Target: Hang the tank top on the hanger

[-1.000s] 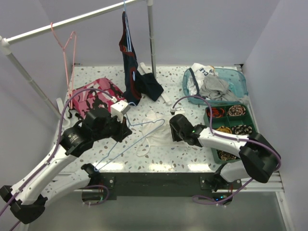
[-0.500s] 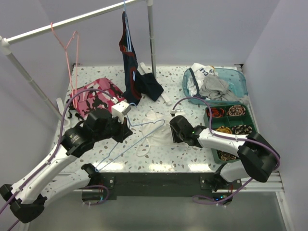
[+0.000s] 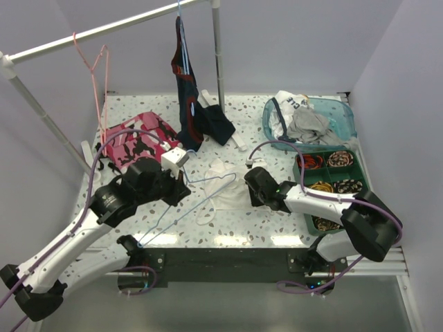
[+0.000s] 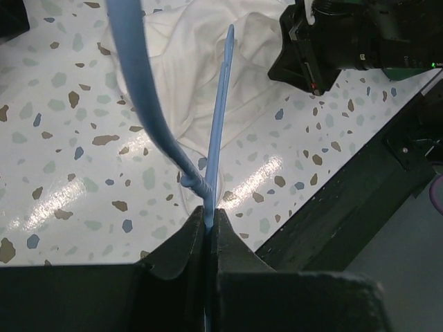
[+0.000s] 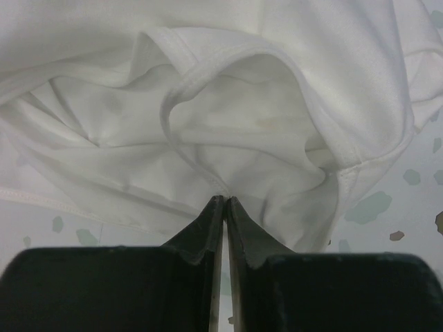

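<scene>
Between my left gripper (image 4: 208, 221) and right gripper (image 5: 225, 200) the way is barred by the thin light-blue hanger (image 4: 220, 117) and limp white tank top (image 5: 228, 104). Bare speckled tabletop (image 4: 76, 173) lies open left of my left gripper; a green compartment tray (image 3: 297, 169) lies to the right of my right.

A robot test booth, likely in a lab
Plain pale walls (image 3: 291, 41) box in a speckled table (image 3: 270, 225); a clothes rail (image 3: 104, 29) runs at 11 o'clock, a green tray (image 3: 297, 166) at 3 o'clock.
</scene>
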{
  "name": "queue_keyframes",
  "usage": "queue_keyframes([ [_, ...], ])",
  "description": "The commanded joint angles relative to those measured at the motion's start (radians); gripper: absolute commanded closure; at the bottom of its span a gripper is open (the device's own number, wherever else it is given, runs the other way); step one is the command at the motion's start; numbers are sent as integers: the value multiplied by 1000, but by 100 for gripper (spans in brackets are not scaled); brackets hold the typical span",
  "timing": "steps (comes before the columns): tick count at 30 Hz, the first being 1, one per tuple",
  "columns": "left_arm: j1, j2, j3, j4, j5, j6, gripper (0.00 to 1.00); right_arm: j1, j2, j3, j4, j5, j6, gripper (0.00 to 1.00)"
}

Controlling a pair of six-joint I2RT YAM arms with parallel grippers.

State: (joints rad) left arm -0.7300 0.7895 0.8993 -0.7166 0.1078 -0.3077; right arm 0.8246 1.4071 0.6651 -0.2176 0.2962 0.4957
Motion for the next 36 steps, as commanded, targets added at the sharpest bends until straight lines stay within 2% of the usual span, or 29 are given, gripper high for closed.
queue_keyframes([
  [1,-8,-27,-17,65,18,-2,100,4,-37,28,-12,11,4,95],
  [10,-28,-21,-52,120,78,-14,100,4,-138,142,-172,52,6,96],
  [17,-83,1,-63,129,40,-42,100,-2,-188,235,-278,103,-11,96],
  [24,-176,40,-82,173,-77,-68,100,-10,-203,272,-307,92,-20,97],
  [30,-215,89,-145,373,-105,-45,100,-10,-234,289,-332,93,-19,97],
  [32,-221,108,-189,486,-105,-15,100,-8,-244,292,-335,92,-17,97],
  [36,-227,184,-238,647,-70,38,100,-10,-252,303,-342,93,-14,97],
])
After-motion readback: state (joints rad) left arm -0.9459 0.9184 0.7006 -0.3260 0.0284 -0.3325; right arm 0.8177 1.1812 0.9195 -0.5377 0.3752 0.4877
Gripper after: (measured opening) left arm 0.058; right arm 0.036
